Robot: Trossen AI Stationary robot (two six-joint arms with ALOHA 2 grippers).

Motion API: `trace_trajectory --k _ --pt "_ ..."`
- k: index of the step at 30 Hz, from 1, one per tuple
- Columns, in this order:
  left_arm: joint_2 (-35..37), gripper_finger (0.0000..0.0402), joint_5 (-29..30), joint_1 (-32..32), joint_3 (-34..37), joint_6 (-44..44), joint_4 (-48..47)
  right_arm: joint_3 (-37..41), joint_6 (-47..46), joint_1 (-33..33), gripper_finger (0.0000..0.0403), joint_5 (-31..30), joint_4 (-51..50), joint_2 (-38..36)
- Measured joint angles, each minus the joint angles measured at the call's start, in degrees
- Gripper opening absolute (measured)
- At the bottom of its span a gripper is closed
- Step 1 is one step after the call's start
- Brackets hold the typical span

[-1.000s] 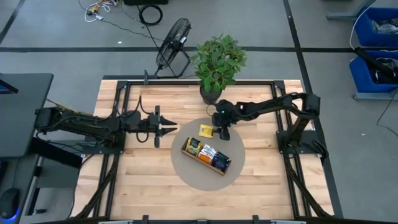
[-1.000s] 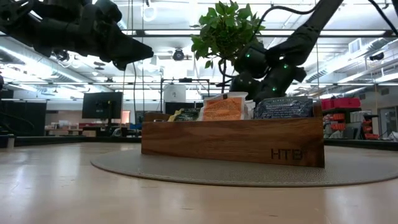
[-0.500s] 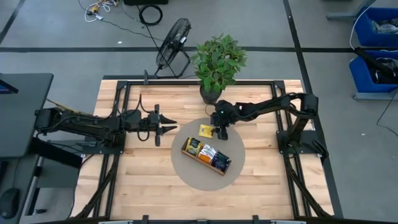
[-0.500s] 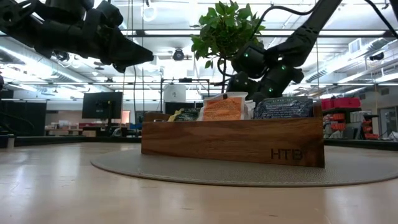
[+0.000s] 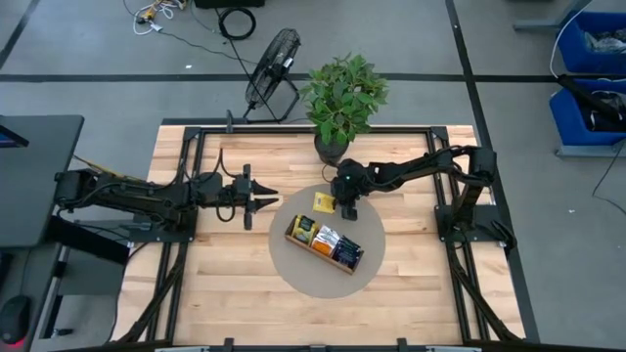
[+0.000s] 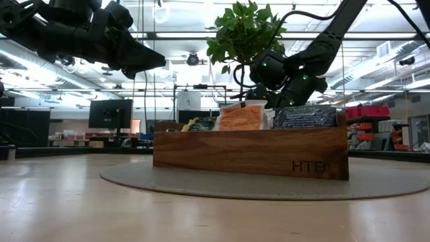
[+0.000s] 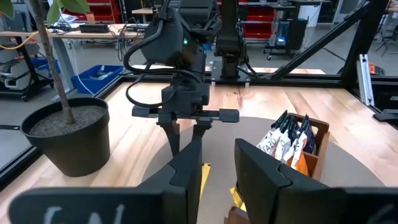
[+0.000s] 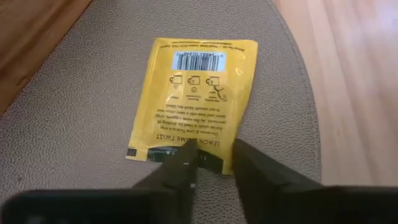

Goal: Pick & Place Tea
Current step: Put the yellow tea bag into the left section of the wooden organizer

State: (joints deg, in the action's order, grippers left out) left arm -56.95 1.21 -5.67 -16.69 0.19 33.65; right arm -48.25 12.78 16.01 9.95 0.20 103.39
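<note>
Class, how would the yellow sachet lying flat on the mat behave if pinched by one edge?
The yellow sachet looks thin and flat, so probably light and floppy. Lying flush on the mat, its edge may resist the right tool.

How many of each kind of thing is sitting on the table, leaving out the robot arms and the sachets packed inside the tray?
Potted plant: 1
Round grey mat: 1
Wooden compartment tray: 1
Loose yellow tea sachet: 1
Total: 4
</note>
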Motion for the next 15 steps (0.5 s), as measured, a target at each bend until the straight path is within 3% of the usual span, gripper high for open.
trace_trajectory --k 6,15 --pt "0.00 0.0099 0.00 0.00 0.00 0.08 0.00 0.00 0.18 0.02 0.0013 0.02 -0.14 0.00" --pt "0.00 0.0099 0.02 0.02 0.00 0.00 0.00 0.06 0.15 0.00 0.0005 -0.60 0.05 -0.29"
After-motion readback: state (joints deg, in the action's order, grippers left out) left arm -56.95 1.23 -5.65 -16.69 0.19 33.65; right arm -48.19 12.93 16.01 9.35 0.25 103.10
